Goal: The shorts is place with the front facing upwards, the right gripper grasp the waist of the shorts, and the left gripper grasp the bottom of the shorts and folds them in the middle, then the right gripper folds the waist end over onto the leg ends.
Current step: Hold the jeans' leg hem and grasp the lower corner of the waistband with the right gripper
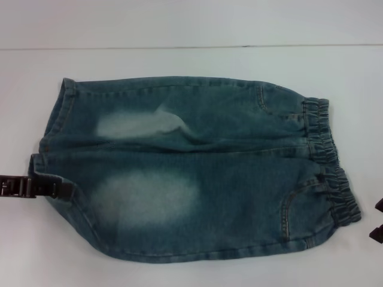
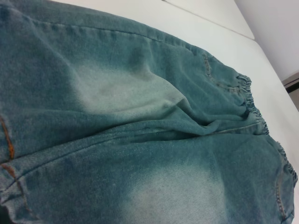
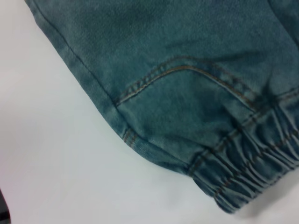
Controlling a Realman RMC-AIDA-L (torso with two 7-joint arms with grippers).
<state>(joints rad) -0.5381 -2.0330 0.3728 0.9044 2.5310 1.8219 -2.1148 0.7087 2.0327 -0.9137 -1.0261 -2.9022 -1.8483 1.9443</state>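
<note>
Faded blue denim shorts [image 1: 197, 167] lie flat, front up, on the white table. The ruffled elastic waist [image 1: 332, 173] points right and the leg hems [image 1: 51, 131] point left. My left gripper [image 1: 60, 189] reaches in from the left edge, its black finger lying over the near leg's hem, shut on that hem. My right gripper [image 1: 378, 219] shows as two separate black tips at the right edge, open, just off the near end of the waist. The right wrist view has the waist ruffles [image 3: 247, 172] and a pocket seam [image 3: 187, 70] close up. The left wrist view looks along the legs to the waist [image 2: 252, 105].
The white table [image 1: 191, 24] surrounds the shorts on all sides, and a seam line crosses it behind them. Its far right edge [image 2: 285, 74] shows in the left wrist view.
</note>
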